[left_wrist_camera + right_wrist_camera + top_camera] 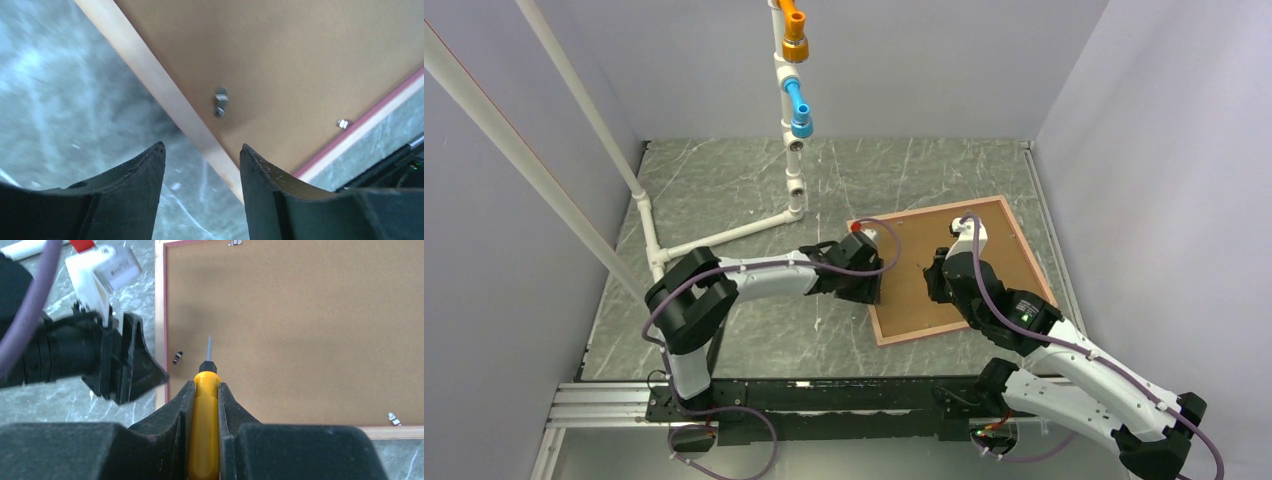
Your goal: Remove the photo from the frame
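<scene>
Brown cardboard lies right of the middle of the top view. It is the flat backing board [914, 290] of a thin-rimmed wooden picture frame [919, 332]. The frame lies face down on the grey marble-look surface [724, 180], at about 3 o'clock from the middle. The black left pincer [869, 288] sits at the frame's 9 o'clock edge. The black right pincer [936, 275] hangs over the board. The photo cannot be seen; I think it is under the board, inside the frame.

From the left wrist, the left pincer's jaws stand partly apart with nothing between them. Just past them, at 12 o'clock, a small silver metal clip [220, 100] sits on the board beside the pale rim.

From the right wrist, the right pincer is squeezed tight on a yellow-handled screwdriver [204, 430]. Its thin tip points to 12 o'clock, over the board. One more clip lies at 8 o'clock from the tip, near the rim.

The step in hand looks like freeing the clips that hold the board down. Next, the tip likely has to reach a clip and turn or lift it. Then the board can come up and the photo can come out.
</scene>
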Robot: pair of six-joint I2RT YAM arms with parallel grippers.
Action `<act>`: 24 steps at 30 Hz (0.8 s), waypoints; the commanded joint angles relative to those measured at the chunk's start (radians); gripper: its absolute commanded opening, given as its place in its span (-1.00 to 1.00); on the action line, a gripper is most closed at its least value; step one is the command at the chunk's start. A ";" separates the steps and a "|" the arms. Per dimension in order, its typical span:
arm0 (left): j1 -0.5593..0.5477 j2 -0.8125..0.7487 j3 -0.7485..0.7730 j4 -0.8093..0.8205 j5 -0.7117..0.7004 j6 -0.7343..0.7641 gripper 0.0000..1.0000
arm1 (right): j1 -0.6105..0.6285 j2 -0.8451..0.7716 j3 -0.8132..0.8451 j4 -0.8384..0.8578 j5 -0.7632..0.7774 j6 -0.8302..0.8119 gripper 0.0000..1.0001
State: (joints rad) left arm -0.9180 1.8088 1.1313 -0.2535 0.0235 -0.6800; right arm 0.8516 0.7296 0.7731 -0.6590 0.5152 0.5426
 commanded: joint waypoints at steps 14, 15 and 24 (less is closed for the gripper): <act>-0.208 0.067 0.057 -0.178 -0.164 -0.198 -0.17 | -0.003 -0.054 -0.004 0.004 -0.007 -0.003 -1.00; -0.208 0.085 0.070 -0.203 -0.175 -0.159 -0.26 | -0.003 -0.057 -0.005 0.004 -0.007 -0.003 -1.00; -0.111 0.190 0.183 -0.352 -0.298 0.178 -1.00 | -0.003 -0.051 -0.010 0.010 -0.014 -0.008 -1.00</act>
State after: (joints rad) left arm -1.0725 1.9453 1.3273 -0.4767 -0.1612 -0.7921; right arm 0.8513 0.6827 0.7647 -0.6590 0.5083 0.5423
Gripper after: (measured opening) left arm 0.055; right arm 0.190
